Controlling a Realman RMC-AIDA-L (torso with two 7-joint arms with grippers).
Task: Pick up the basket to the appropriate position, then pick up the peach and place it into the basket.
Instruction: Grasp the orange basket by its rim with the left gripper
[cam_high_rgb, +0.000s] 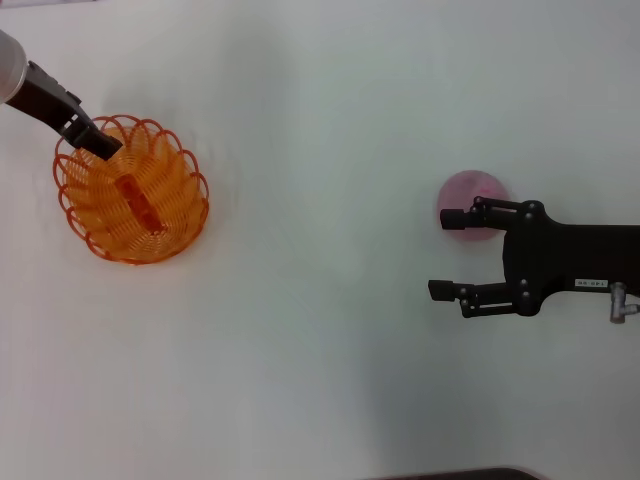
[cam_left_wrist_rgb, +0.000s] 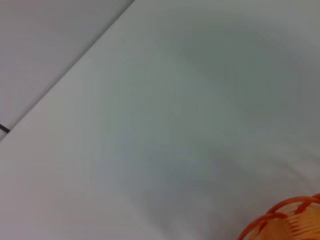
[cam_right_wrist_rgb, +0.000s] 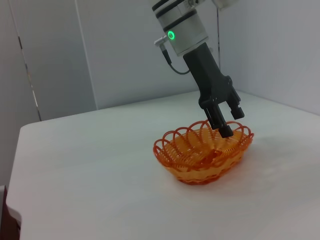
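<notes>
The orange wire basket (cam_high_rgb: 132, 192) sits at the left of the white table, and the right wrist view shows the basket (cam_right_wrist_rgb: 202, 152) too. My left gripper (cam_high_rgb: 97, 141) reaches down from the far left corner and is open at the basket's far rim; from the right wrist view the left gripper (cam_right_wrist_rgb: 226, 126) is open by a rim loop. The left wrist view catches only a bit of the basket rim (cam_left_wrist_rgb: 280, 212). The pink peach (cam_high_rgb: 476, 190) lies at the right. My right gripper (cam_high_rgb: 440, 253) hovers open just beside it, its upper finger overlapping the peach's near side.
White tabletop (cam_high_rgb: 320, 330) stretches between the basket and the peach. The table's far edge (cam_left_wrist_rgb: 65, 75) shows in the left wrist view, with a grey wall behind it.
</notes>
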